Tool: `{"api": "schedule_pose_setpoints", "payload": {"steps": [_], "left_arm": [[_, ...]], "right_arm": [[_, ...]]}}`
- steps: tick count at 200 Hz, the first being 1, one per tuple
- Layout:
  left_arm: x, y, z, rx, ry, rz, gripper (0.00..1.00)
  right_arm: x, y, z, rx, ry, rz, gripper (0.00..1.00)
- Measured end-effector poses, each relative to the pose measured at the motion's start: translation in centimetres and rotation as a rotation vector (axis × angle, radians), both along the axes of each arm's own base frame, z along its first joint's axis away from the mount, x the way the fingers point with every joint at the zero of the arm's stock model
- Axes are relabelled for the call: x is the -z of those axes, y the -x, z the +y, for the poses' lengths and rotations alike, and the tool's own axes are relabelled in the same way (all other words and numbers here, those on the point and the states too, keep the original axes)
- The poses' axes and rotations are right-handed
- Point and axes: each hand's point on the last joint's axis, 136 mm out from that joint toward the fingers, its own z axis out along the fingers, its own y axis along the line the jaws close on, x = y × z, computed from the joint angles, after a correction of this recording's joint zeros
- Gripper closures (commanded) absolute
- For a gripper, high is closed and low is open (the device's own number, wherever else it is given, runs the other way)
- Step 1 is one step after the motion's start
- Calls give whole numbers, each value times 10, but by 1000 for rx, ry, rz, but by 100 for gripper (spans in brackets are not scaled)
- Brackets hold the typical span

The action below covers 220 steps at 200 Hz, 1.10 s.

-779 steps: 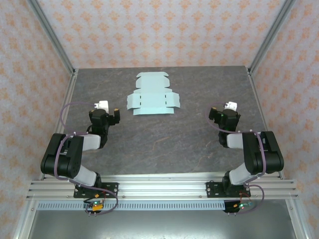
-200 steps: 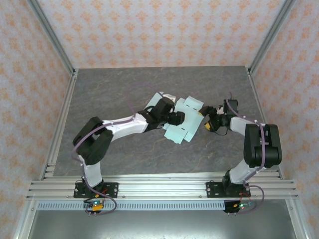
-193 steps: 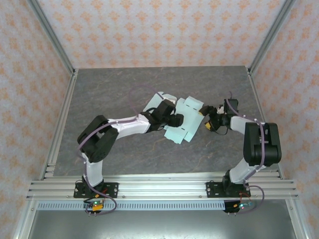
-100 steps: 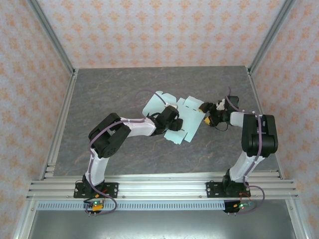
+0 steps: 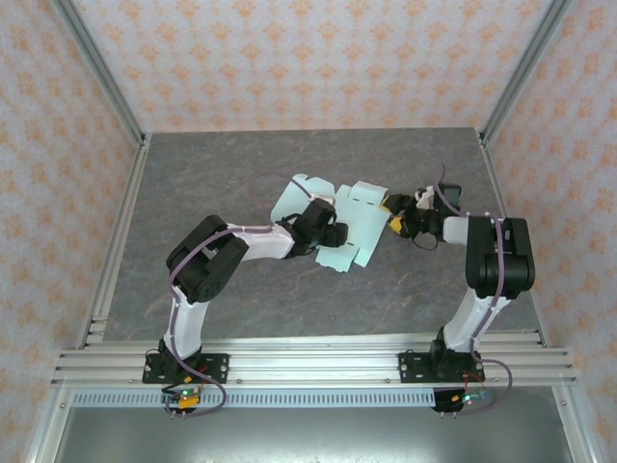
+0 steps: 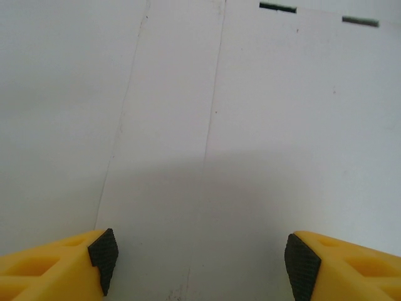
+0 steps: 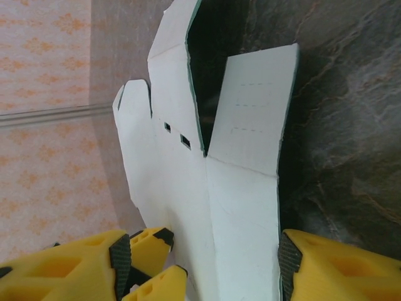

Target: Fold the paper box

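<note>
The paper box (image 5: 363, 206) is a pale mint die-cut sheet lying partly unfolded mid-table, with one flap (image 5: 302, 195) raised at its left. My left gripper (image 5: 337, 234) rests on the sheet's near-left part. In the left wrist view the left gripper (image 6: 202, 263) is open wide, with flat card (image 6: 250, 125) spread right beyond its black pads (image 6: 103, 257). My right gripper (image 5: 393, 216) meets the sheet's right edge. The right gripper (image 7: 203, 266) stands open astride a card panel (image 7: 241, 207), its right pad (image 7: 288, 266) at the panel's edge. The left gripper's yellow fingertips (image 7: 152, 246) show beside it.
The dark stone-patterned table (image 5: 222, 174) has bare room on the left, behind and in front of the sheet. Aluminium posts (image 5: 101, 87) and patterned walls (image 5: 308, 58) close in the sides and back. The arms' mounting rail (image 5: 308, 367) runs along the near edge.
The sheet has slid slightly toward the back. The left arm has reached out to the sheet. The right gripper's jaws have narrowed around the right panel.
</note>
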Motion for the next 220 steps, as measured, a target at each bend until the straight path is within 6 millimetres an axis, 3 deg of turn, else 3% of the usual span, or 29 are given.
{"api": "schedule_pose_setpoints", "payload": {"steps": [73,110,140,168,190,220], "left_arm": [[-3,-7,11,-33,80,11,25],[-4,-7,10,-29,95,6,25],[-4,-8,12,-29,112,10,25],[-4,-7,13,-28,116,6,25],[-5,-6,14,-32,112,5,25],[-3,-6,16,-42,93,10,25]], "right_arm": [[-14,4,14,-64,-33,-41,38],[-20,7,28,-112,-10,-67,52],[-18,9,38,-135,13,-65,54],[-24,13,39,-134,24,-65,38],[-33,16,38,-138,56,-88,34],[-17,23,29,-106,133,-15,30]]}}
